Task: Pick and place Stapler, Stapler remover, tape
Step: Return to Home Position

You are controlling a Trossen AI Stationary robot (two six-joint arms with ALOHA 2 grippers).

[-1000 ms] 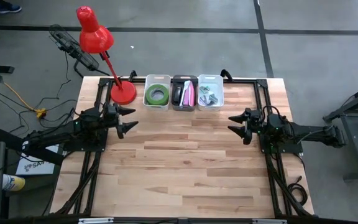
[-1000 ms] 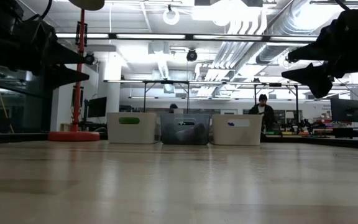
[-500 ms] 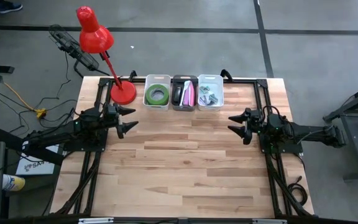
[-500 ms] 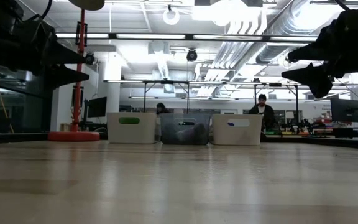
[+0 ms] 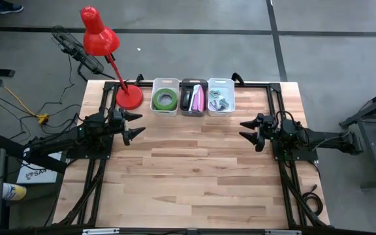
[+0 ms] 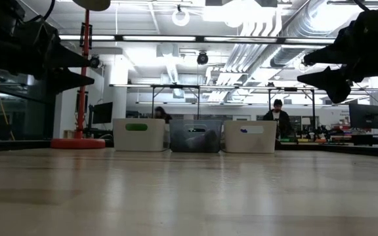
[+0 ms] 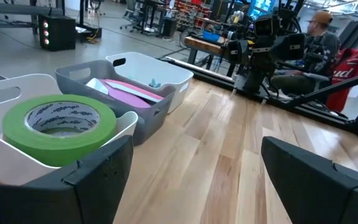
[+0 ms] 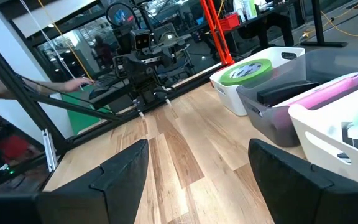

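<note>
A green tape roll [image 5: 166,98] lies flat in the left white bin [image 5: 155,108] at the table's far edge; it shows large in the left wrist view [image 7: 59,121]. The grey middle bin [image 5: 185,111] holds a black stapler [image 5: 186,99] beside a pink one [image 5: 198,99]. The right white bin [image 5: 230,88] holds small grey staple removers [image 5: 218,101]. My left gripper [image 5: 134,124] hovers open over the table's left side, my right gripper [image 5: 245,130] open over the right side. Both point toward the table's middle.
A red desk lamp [image 5: 103,46] stands with its round base [image 5: 129,98] on the far left corner, beside the bins. The wooden table top [image 5: 194,176] stretches between and in front of the arms. People sit or move in the room behind the table [image 6: 277,115].
Both arms have kept still. In the low view a person in the room behind the bins has moved leftward.
</note>
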